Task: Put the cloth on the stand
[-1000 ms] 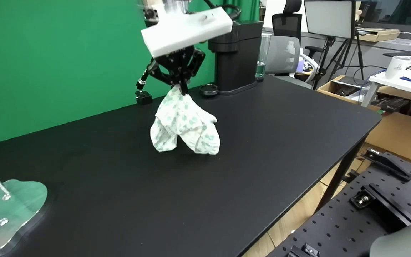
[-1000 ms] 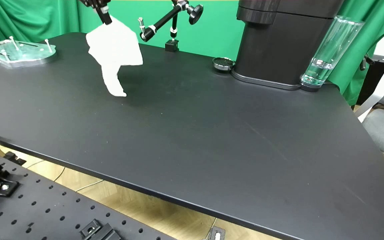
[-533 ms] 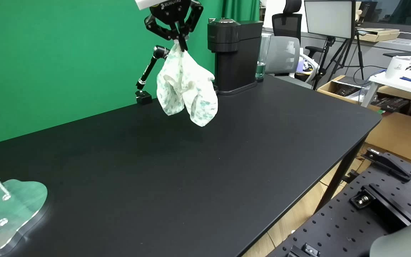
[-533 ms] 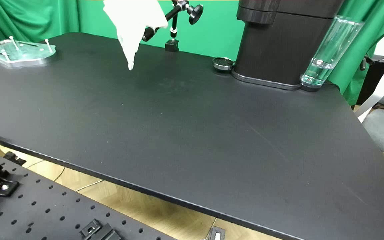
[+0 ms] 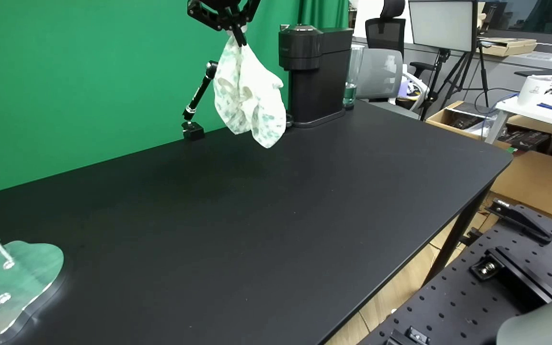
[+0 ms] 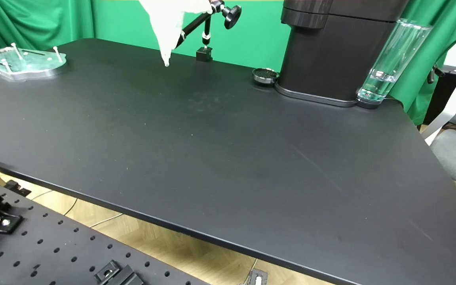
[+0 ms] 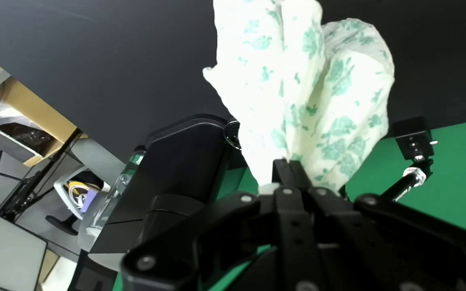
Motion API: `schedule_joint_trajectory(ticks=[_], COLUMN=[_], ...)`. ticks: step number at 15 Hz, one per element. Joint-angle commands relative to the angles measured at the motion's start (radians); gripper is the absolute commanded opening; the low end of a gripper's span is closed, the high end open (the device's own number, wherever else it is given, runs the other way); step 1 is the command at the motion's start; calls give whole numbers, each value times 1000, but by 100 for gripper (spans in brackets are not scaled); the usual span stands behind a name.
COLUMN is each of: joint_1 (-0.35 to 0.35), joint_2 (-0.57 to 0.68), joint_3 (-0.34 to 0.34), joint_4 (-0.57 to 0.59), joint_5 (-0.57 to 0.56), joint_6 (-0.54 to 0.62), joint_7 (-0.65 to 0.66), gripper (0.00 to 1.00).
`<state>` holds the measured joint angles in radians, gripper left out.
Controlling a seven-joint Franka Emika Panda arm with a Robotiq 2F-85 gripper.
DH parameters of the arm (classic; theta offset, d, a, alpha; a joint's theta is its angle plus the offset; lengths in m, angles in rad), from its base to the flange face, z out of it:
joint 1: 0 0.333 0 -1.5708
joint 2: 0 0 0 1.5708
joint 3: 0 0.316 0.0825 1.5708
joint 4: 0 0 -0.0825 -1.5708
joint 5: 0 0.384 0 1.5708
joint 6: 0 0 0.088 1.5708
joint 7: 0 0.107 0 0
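The cloth (image 5: 249, 96) is white with a pale green print. It hangs in loose folds above the table, its lower edge clear of the surface. My gripper (image 5: 240, 42) is shut on its top, high near the top edge of an exterior view. In an exterior view the cloth (image 6: 168, 27) shows only its lower part, and the gripper is out of view. In the wrist view the fingertips of the gripper (image 7: 289, 163) pinch the cloth (image 7: 301, 93). The black jointed stand (image 5: 200, 95) is at the table's back edge. The cloth partly covers the stand (image 6: 204, 54); its upper part is hidden.
A black coffee machine (image 5: 312, 76) stands at the back, beside a tall clear tank (image 6: 390, 63) with water. A small round metal dish (image 6: 265, 76) lies at its foot. A clear plate with upright bolts (image 6: 26, 63) lies on the black table (image 5: 257, 249).
My gripper has risen with the cloth. The cloth has left the low spot near the table and moved up, and toward the stand in an exterior view.
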<state>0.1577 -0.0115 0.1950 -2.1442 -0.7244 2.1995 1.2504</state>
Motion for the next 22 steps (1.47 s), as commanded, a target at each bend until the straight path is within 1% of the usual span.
schedule_joint_trajectory(ticks=[1, 5, 11, 15, 21, 22], joint_1=[12, 23, 45, 64, 86, 87], joint_2=[76, 164, 264, 279, 283, 284], joint_3=[-3, -22, -45, -39, -43, -46], joint_4=[76, 112, 175, 193, 183, 182], joint_5=[-64, -92, -70, -20, 25, 28], joint_6=[-59, -65, -57, -61, -62, -62], joint_7=[134, 170, 132, 63, -100, -111], gripper=[0, 0, 0, 0, 0, 5])
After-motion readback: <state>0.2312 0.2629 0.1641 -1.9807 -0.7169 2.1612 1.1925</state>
